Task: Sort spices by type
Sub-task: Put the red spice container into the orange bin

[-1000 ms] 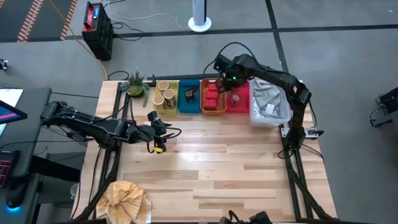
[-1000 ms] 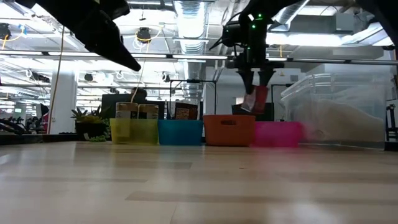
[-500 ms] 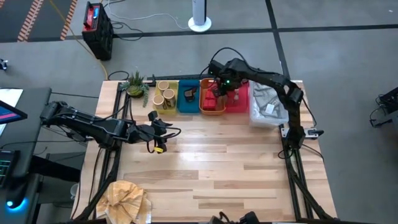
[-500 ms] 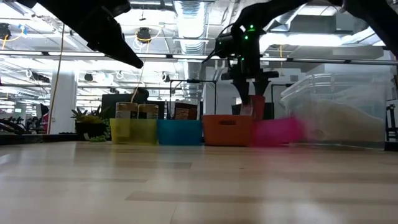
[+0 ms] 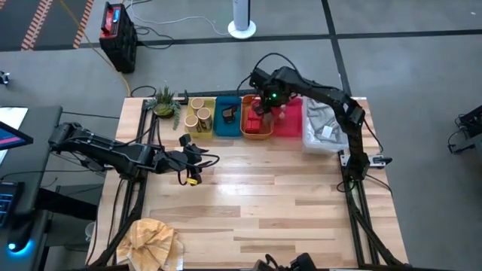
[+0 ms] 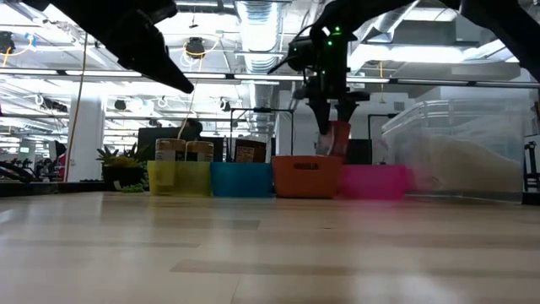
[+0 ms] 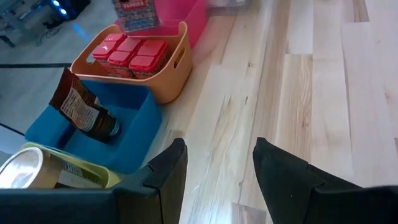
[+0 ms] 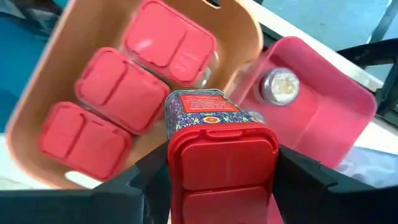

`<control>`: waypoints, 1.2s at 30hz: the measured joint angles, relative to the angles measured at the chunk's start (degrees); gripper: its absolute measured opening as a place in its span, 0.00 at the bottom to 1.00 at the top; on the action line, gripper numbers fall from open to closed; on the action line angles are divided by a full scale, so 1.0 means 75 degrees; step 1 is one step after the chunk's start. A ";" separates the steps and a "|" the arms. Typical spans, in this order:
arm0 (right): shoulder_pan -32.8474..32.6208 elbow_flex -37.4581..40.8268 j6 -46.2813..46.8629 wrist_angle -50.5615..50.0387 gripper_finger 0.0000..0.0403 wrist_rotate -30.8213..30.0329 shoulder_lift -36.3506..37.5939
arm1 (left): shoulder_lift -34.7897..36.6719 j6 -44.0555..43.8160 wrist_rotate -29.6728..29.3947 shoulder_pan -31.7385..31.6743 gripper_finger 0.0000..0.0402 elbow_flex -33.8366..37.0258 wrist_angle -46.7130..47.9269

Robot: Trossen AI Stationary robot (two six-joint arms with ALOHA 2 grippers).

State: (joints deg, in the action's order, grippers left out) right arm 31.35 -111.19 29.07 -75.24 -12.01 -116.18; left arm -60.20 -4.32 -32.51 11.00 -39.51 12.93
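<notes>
My right gripper (image 8: 221,171) hovers over the orange tray (image 5: 246,124), shut on a red boxy pack (image 8: 208,107). In the low view the pack (image 6: 336,139) hangs above that tray (image 6: 308,176). Three more red packs (image 8: 112,90) lie in the orange tray. A tiny jar (image 8: 280,84) stands in the pink tray (image 8: 336,118). Pale tubs (image 5: 197,113) stand in the yellow tray, and a dark-tan packet (image 7: 81,109) leans in the blue tray (image 7: 134,140). My left gripper (image 7: 217,168) waits open over the table's left part (image 5: 192,162). My right gripper pinches the red pack between its two fingers (image 8: 146,177) at the red lid end (image 8: 224,155), one finger on each side. The fingers come from above, pointing down. The pack hangs upright below them, lifted clear over the orange tray.
A clear bin (image 5: 327,128) with pale contents stands right of the pink tray. A small plant (image 5: 163,102) sits at the far left corner, and a yellowish-tan cloth (image 5: 154,241) lies at the near left corner. Bare wood fills the table's middle and near side.
My right gripper has carried the red pack toward the table's left, from above the pink tray to above the orange tray, staying shut on it.
</notes>
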 joint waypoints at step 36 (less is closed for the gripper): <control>-0.0069 -0.0152 0.0431 0.0558 0.61 0.1235 -0.0426 | 0.0003 0.0085 0.0003 0.0003 0.43 -0.0140 0.0170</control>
State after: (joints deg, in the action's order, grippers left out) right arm 30.83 -112.33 32.31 -71.05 -2.74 -119.38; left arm -60.18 -3.68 -32.49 11.03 -40.56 14.20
